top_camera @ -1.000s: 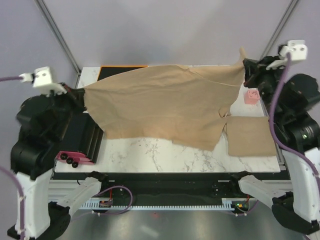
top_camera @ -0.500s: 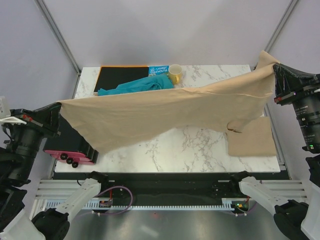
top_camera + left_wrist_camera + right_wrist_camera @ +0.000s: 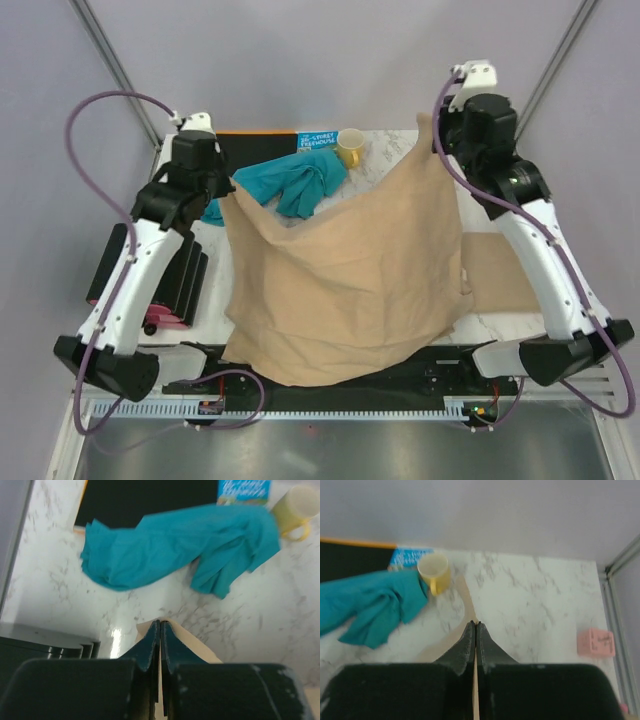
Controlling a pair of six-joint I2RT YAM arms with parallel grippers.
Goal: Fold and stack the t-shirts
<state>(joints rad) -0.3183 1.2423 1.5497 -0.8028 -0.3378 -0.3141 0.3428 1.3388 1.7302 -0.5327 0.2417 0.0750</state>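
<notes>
A large tan t-shirt (image 3: 345, 280) hangs between my two grippers, and its lower edge drapes over the table's front edge. My left gripper (image 3: 230, 198) (image 3: 160, 623) is shut on its left top corner; tan cloth (image 3: 197, 647) shows around the fingers. My right gripper (image 3: 430, 125) (image 3: 475, 624) is shut on the right top corner, a strip of tan cloth (image 3: 465, 597) running up past the tips. A folded tan t-shirt (image 3: 497, 272) lies flat at the right, partly under the hanging one. A crumpled teal garment (image 3: 290, 185) (image 3: 175, 545) (image 3: 375, 605) lies at the back.
A yellow mug (image 3: 350, 148) (image 3: 434, 572) (image 3: 295, 510) and a picture book (image 3: 318, 140) sit at the back beside a flat black board (image 3: 255, 138). A black rack (image 3: 150, 270) stands at the table's left edge. A small pink block (image 3: 596, 642) lies at the far right.
Both arms have swung inward and down. The tan t-shirt, stretched wide across the table before, now hangs narrower and drapes over the front edge.
</notes>
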